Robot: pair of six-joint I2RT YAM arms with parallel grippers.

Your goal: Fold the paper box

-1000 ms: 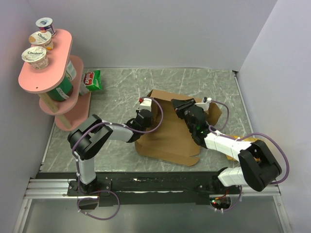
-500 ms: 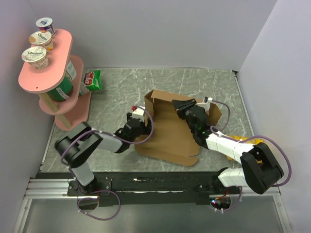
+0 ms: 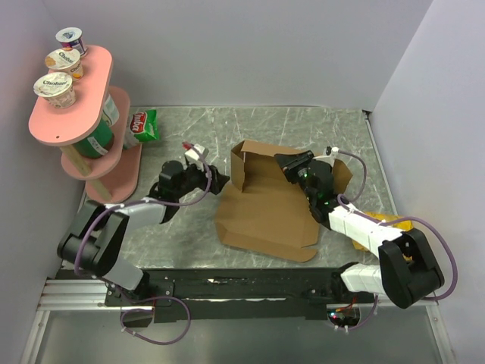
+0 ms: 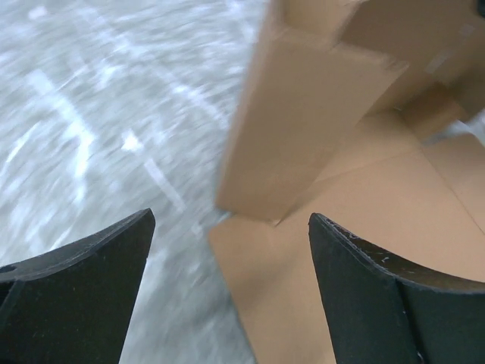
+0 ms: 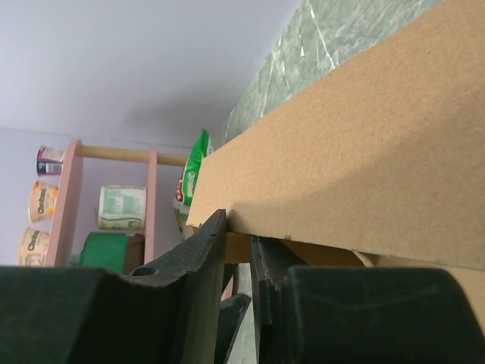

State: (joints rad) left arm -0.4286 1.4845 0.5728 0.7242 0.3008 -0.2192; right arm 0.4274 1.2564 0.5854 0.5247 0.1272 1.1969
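Fingers of left gripper spread wide, holding nothing; fingers of right gripper nearly together, pinched on the paper box.
Box flat on the marbled table, midway between both arms, left and rear walls folded upright, front flap lying out toward the arm bases. Left gripper just beside the left wall, apart from it. Right gripper at the rear wall's top edge. Far left, pink shelf with yogurt cups, green bag beside it.
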